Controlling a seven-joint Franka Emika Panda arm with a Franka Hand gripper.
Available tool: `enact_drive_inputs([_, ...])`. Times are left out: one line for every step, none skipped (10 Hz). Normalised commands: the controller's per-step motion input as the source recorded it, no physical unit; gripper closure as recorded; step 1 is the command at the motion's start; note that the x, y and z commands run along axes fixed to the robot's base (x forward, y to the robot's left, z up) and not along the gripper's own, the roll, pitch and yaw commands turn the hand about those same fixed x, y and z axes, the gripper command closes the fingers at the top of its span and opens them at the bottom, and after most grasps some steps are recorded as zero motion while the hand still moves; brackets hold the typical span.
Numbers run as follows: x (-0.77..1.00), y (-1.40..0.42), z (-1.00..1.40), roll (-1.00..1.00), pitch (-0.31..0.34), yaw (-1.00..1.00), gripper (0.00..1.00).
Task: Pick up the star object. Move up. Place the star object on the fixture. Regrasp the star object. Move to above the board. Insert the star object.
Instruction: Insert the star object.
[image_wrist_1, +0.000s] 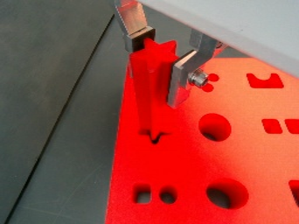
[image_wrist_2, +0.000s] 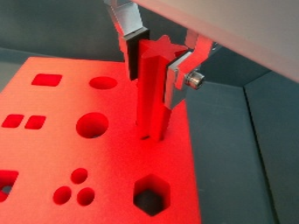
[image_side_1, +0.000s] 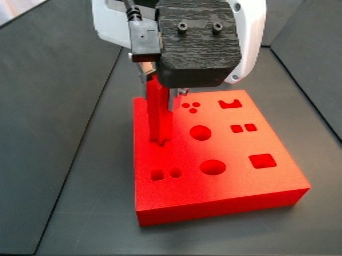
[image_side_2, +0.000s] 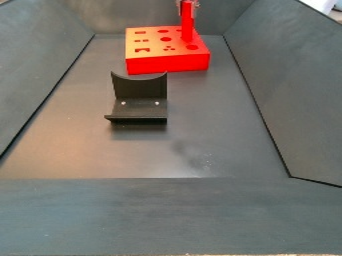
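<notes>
Dark grey matte surface (image_side_2: 174, 140) forming the floor of a trough-like enclosure. Bounded by sloping dark walls: a left wall (image_side_2: 38, 95), a right wall (image_side_2: 274, 90), a far wall (image_side_2: 134, 12) and a low near wall (image_side_2: 160, 215). Marked by a faint pale scuff (image_side_2: 201, 156) right of centre in the near half. Seen as plain grey floor (image_side_1: 67, 150) in a side view too.
</notes>
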Motion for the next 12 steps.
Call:
enact_drive_inputs([0.00, -0.23, -0.30, 0.02, 0.000, 0.05, 1.00])
enact_drive_inputs([0.00, -0.14, -0.34, 0.05, 0.000, 0.05, 1.00])
enact_drive_inputs([0.00, -0.02, -0.45, 0.09, 0.000, 0.18, 1.00])
enact_drive_inputs([0.06, 0.00, -0.61, 0.09, 0.050, 0.37, 1.00])
enact_drive_inputs([0.00, 0.06, -0.56, 0.06, 0.044, 0.44, 1.00])
enact_drive_inputs([0.00, 0.00, -0.04, 0.00, 0.004, 0.14, 1.00])
enact_drive_inputs([0.00, 0.00, -0.03, 0.00, 0.000, 0.00, 1.00])
enact_drive_inputs([0.09, 0.00, -0.21, 0.00, 0.000, 0.00, 1.00])
enact_drive_inputs([0.14, 0.00, -0.23, 0.00, 0.000, 0.00, 1.00])
enact_drive_inputs([0.13, 0.00, -0.13, 0.00, 0.009, 0.00, 1.00])
enact_drive_inputs([0.06, 0.00, -0.21, 0.00, 0.000, 0.00, 1.00])
enact_drive_inputs([0.02, 0.12, -0.26, 0.00, 0.026, 0.11, 1.00])
